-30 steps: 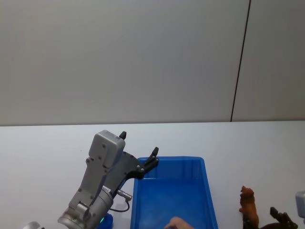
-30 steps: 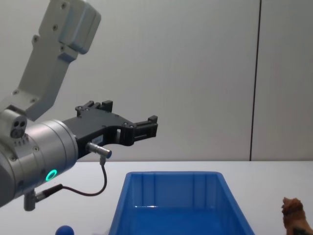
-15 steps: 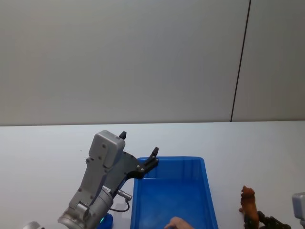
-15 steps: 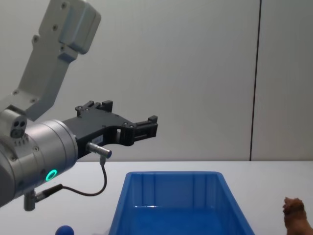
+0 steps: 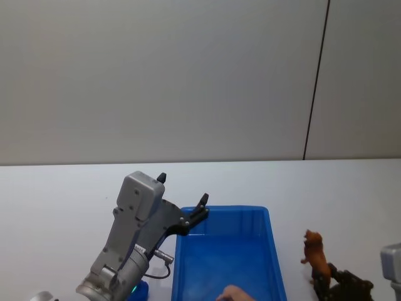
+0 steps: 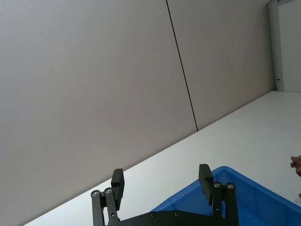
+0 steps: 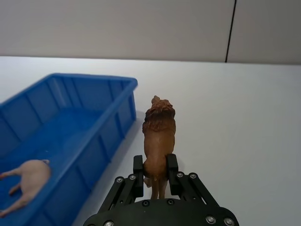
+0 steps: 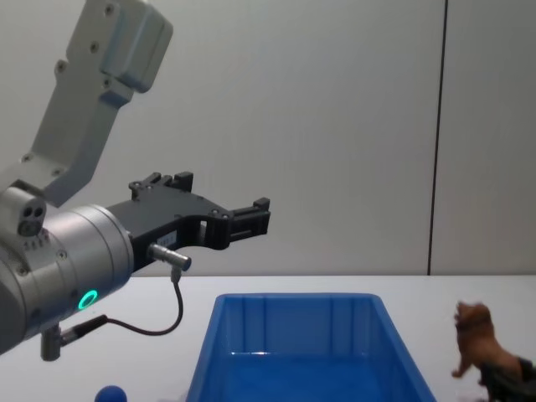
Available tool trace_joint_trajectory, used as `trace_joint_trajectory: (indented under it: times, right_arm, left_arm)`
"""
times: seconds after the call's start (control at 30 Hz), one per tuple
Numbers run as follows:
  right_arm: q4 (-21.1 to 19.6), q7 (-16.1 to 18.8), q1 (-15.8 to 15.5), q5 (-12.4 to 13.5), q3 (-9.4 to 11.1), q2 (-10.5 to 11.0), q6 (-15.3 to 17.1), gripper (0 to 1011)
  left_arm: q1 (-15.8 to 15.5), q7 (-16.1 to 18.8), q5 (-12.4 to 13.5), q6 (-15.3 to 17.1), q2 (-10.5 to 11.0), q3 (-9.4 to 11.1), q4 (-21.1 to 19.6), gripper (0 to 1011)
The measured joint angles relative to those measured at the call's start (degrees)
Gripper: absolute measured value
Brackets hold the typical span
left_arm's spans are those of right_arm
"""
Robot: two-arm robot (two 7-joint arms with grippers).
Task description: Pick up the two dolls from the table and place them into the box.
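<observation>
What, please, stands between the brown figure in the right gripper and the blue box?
Nothing visible: the brown figure, clamped in the right gripper, is beside the box, with bare table between. A pale figure lies inside.

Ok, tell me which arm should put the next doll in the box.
Right. The right gripper is shut on the brown doll, just right of the box. The left gripper hangs open and empty above the box.

A plain pale-grey wall (image 5: 156,75) fills the frame's upper half, with a thin dark vertical seam (image 5: 316,78) right of centre.
</observation>
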Motion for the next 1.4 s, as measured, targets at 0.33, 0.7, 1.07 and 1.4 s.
trace_joint_trajectory:
  times: [0.33, 0.7, 1.07, 1.4]
  right_arm:
    - [-1.96, 4.85, 1.54, -1.47, -0.55, -0.57, -3.53, 280]
    - [-1.95, 11.09, 4.60, -2.40, -1.73, -2.21, -4.48, 281]
    - [-0.41, 13.34, 6.72, -2.63, -2.48, -3.49, -3.00, 565]
    - [-0.15, 11.20, 6.77, -2.77, -2.45, -3.59, -2.45, 870]
  left_arm:
    - [0.00, 0.00, 0.00, 0.00, 0.00, 0.00, 0.00, 1001]
    - [0.00, 0.00, 0.00, 0.00, 0.00, 0.00, 0.00, 1001]
    - [0.00, 0.00, 0.00, 0.00, 0.00, 0.00, 0.00, 1001]
    - [0.00, 0.00, 0.00, 0.00, 0.00, 0.00, 0.00, 1001]
